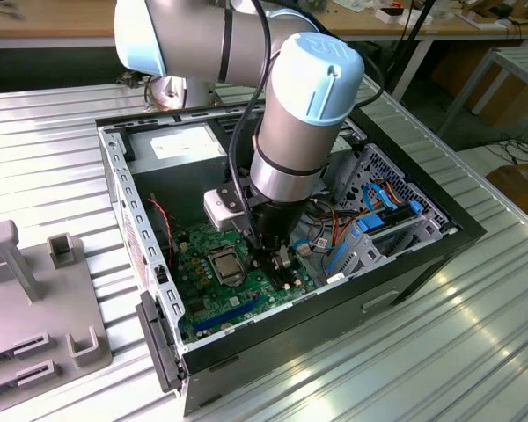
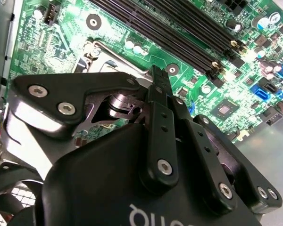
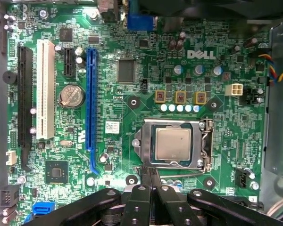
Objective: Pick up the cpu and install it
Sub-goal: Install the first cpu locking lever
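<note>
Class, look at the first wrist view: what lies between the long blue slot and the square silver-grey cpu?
In the first wrist view, between the long blue slot and the silver-grey cpu: green board with a white sticker and the socket's metal frame.

Small flat square cpu with a silver-grey metal top sits level in its black socket (metal frame around it).

Cpu in socket on motherboard; hand just beside.

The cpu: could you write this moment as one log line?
cpu: lying in socket | gripper: shut, empty, beside socket | motherboard: inside open case
</note>
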Motion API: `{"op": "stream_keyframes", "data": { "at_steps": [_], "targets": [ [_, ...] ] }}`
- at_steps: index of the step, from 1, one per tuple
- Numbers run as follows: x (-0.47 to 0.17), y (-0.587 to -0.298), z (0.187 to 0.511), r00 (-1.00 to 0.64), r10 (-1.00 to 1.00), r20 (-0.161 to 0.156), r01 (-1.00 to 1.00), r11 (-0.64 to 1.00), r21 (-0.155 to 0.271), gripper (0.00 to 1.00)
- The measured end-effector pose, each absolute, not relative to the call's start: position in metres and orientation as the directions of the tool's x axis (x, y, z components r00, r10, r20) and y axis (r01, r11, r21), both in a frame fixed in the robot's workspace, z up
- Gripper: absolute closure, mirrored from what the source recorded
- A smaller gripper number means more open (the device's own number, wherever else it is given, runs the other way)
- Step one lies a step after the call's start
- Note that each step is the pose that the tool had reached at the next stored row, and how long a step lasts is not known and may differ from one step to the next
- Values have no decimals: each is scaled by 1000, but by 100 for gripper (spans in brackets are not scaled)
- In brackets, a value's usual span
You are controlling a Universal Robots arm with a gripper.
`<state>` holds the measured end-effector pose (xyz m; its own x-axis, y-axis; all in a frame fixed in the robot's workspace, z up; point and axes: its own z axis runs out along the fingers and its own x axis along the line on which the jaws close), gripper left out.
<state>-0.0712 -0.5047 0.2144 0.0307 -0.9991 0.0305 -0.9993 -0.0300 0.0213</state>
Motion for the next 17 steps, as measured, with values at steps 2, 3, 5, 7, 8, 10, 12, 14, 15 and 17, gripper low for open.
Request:
{"op": "stream_keyframes", "data": {
  "at_steps": [2, 3, 5, 7, 8, 10, 12, 14, 15, 17],
  "targets": [
    [-71, -506, 213, 36, -999, 31, -999, -36, 21, 89],
    [-71, -506, 213, 38, -999, 31, -999, -37, 21, 89],
    [-71, -506, 211, 43, -999, 31, -999, -42, 21, 89],
    [-71, -506, 209, 46, -998, 31, -999, -46, 21, 89],
    [-71, -506, 209, 48, -998, 31, -999, -48, 21, 89],
    [-71, -506, 207, 52, -998, 31, -998, -51, 21, 89],
    [-71, -506, 206, 55, -998, 31, -998, -54, 21, 89],
    [-71, -506, 206, 58, -998, 31, -998, -57, 21, 89],
    [-71, -506, 206, 60, -998, 31, -998, -59, 21, 89],
    [-71, -506, 205, 63, -998, 31, -998, -63, 21, 89]
  ]
}}
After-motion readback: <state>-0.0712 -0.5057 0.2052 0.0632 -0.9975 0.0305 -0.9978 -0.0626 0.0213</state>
